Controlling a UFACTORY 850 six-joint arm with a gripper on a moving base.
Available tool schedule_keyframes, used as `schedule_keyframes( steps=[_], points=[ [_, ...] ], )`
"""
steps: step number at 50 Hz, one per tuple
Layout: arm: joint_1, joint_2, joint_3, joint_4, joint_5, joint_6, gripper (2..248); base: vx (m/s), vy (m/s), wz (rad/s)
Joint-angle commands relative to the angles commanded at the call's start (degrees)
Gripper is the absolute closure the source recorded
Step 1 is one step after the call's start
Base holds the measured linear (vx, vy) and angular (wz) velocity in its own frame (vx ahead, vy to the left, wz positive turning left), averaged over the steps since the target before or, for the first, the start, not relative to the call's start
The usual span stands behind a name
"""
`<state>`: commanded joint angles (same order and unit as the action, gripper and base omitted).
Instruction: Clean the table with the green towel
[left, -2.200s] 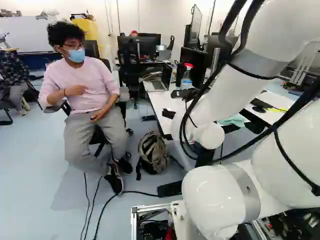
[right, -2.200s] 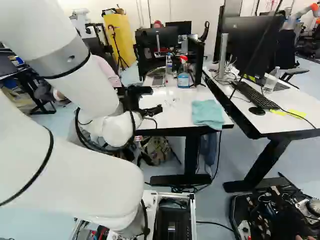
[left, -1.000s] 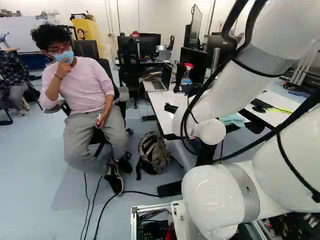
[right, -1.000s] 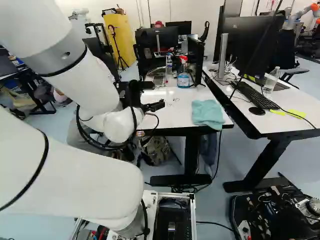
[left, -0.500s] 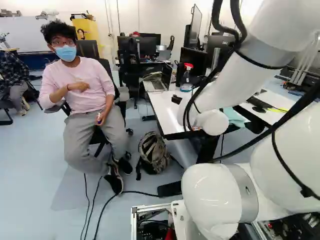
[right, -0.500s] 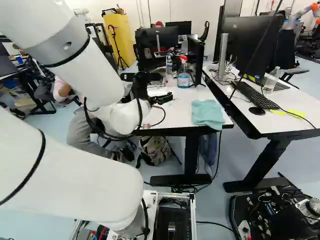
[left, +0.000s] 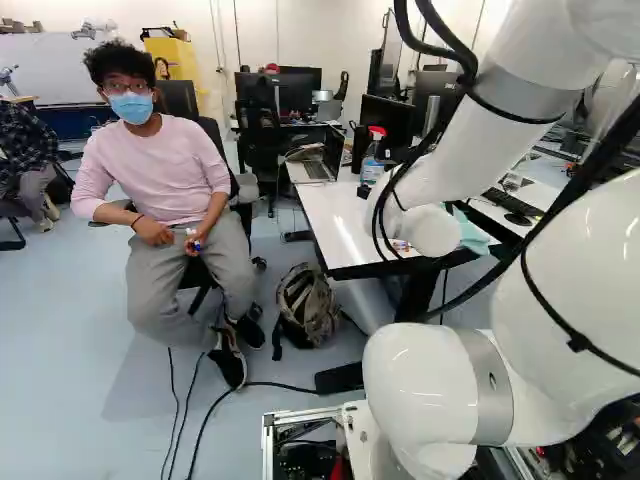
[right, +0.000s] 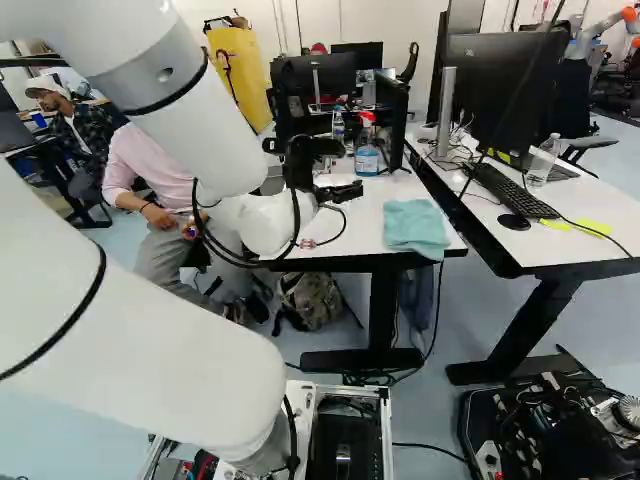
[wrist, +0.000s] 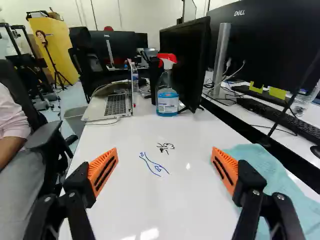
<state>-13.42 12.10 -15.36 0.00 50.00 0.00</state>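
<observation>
Above the white counter (wrist: 130, 205), the black gripper (right: 355, 190) hangs released, its fingers wide apart. A rumpled pale-green cloth towel (right: 415, 226) lies near blue-and-black ink scribbles (wrist: 156, 167).

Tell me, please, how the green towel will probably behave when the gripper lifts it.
The towel is probably floppy: it lies low on the table, its cloth softly rumpled. It looks thin, so likely light. Lying nearly flat, it should not roll.
</observation>
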Motion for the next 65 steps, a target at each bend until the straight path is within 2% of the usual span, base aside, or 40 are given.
schedule_keyframes(
  steps=[40, 65],
  points=[
    [-7.98, -4.85, -4.41, 0.0, -0.06, 0.0, 3, 0.0, 0.0, 0.0],
    [-12.04, -10.29, -9.65, 0.0, -3.13, 0.0, 3, 0.0, 0.0, 0.0]
  ],
)
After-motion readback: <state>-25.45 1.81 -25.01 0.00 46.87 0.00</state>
